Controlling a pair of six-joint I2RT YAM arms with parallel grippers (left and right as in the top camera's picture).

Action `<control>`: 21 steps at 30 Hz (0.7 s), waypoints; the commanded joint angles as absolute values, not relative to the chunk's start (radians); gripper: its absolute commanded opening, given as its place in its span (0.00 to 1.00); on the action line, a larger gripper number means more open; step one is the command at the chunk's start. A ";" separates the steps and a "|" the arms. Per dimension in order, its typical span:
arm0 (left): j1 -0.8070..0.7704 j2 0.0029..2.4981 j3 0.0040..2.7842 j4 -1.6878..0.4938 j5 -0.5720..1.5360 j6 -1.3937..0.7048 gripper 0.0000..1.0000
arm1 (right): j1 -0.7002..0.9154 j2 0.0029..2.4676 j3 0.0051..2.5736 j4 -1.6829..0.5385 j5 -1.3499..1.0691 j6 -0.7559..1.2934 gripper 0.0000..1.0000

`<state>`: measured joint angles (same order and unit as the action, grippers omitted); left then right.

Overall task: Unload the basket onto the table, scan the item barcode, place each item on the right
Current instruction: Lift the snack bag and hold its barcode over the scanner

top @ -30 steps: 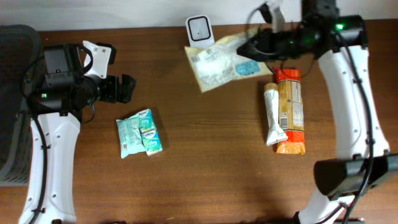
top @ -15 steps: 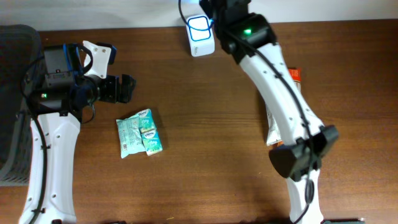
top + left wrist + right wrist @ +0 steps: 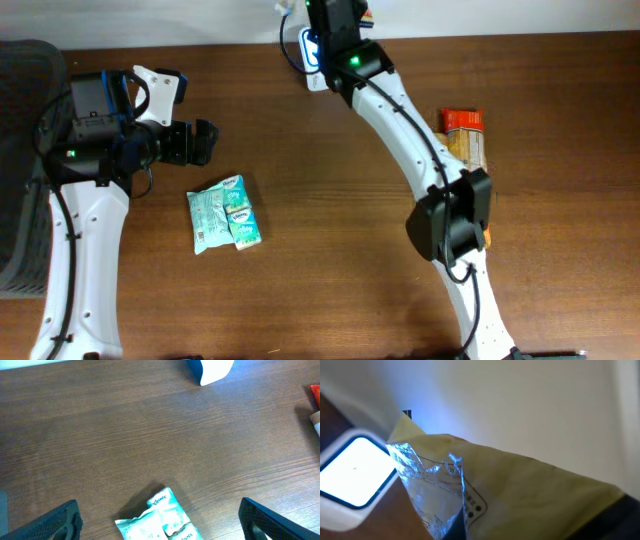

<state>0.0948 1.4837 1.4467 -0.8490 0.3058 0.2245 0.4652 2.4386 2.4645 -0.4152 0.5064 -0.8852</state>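
We note the right gripper (image 3: 332,14) clamped tight on the foil pouch (image 3: 510,495), which hangs just above and beside the scanner (image 3: 351,472), whose window is lit white. The left gripper (image 3: 203,142) is spread wide and holds nothing, well apart from the scanner. The tissue pack (image 3: 222,213) and the orange packet (image 3: 463,133) lie on opposite sides of the scanner, both well clear.

Risks, as we judge them:
- No barcode shows on the pouch face we can see, so it may be turned away from the scanner and not read.
- The foil is crinkled and shiny. Glare or creases could spoil the read.
- The pouch is limp. If lowered it could brush the scanner and shove it.
- The arm partly hides the scanner from overhead, so we cannot tell the gap.
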 commanded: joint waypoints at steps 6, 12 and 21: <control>0.097 1.470 1.460 -0.850 0.307 0.241 0.99 | 0.437 2.430 2.472 -0.403 0.501 -0.935 0.04; 0.097 1.470 1.460 -0.850 0.307 0.241 0.99 | 0.421 2.440 2.428 -0.353 0.455 -0.935 0.04; 0.097 1.470 1.460 -0.850 0.307 0.241 0.99 | 0.427 2.476 2.427 -0.286 0.509 -0.936 0.04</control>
